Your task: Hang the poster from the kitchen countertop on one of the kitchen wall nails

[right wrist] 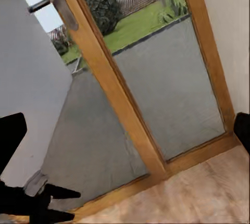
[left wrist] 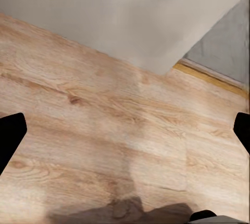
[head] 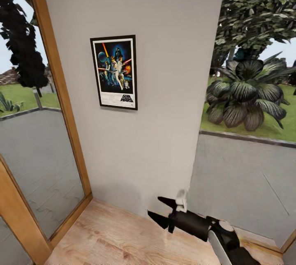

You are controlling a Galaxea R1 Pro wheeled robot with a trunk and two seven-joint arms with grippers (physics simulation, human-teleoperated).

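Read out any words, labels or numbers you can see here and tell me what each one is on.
"STAR WARS": black logo on the white lower border of the poster hanging on the wall.
Fine print beside and beneath the logo: too small and blurred to read.
No other text shows.

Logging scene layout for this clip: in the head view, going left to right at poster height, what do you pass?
Wooden door frame → Star Wars poster hanging on the white wall → big-leafed garden plant seen through the glass.
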